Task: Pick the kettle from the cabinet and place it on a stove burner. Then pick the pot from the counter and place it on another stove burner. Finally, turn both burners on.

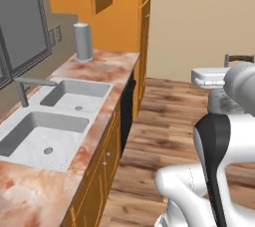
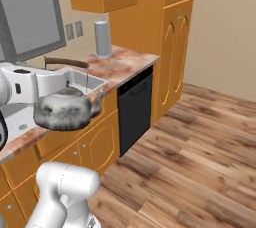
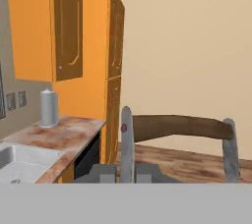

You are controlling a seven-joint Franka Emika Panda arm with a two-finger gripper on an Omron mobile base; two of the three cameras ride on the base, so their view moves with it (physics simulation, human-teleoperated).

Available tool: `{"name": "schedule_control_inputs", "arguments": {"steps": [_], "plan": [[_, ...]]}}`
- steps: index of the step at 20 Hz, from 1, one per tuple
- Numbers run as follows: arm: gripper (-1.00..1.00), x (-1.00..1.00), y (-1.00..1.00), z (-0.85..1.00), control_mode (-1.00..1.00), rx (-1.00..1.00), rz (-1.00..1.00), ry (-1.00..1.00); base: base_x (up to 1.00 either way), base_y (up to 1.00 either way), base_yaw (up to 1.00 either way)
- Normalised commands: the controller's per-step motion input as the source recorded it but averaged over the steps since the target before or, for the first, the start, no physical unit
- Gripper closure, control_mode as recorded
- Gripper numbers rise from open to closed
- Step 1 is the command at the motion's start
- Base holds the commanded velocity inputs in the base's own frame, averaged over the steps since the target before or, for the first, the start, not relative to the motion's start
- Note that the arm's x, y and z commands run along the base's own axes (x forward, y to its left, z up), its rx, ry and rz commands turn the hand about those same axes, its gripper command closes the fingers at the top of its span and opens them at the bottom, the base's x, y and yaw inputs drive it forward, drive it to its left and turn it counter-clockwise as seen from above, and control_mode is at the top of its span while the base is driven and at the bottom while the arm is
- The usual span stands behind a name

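You have the kettle (image 2: 64, 109) up in the air: the gripper (image 3: 127, 173) is clamped tight on an upright of its loop handle. In the right base view it hangs at 9 o'clock, in front of the counter (image 2: 125, 67) and sink (image 2: 82, 79). The paper towel roll (image 2: 103, 38) stands at 12 o'clock.

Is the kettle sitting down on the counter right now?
No, in the right base view the kettle hangs from the arm in the air, in front of the counter edge, not resting on it.
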Motion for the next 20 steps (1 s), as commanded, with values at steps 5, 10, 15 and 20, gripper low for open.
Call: {"name": "schedule_control_inputs", "arguments": {"steps": [5, 10, 15, 20], "plan": [[1.0, 0.0, 0.0, 0.0, 1.0, 0.0, 0.0, 0.0, -0.05, -0.32, -0.32], [1.0, 0.0, 0.0, 0.0, 1.0, 0.0, 0.0, 0.0, -0.03, -0.39, -0.29], [1.0, 0.0, 0.0, 0.0, 1.0, 0.0, 0.0, 0.0, 0.0, -0.44, -0.28], [1.0, 0.0, 0.0, 0.0, 1.0, 0.0, 0.0, 0.0, 0.0, -0.41, -0.28]]}}
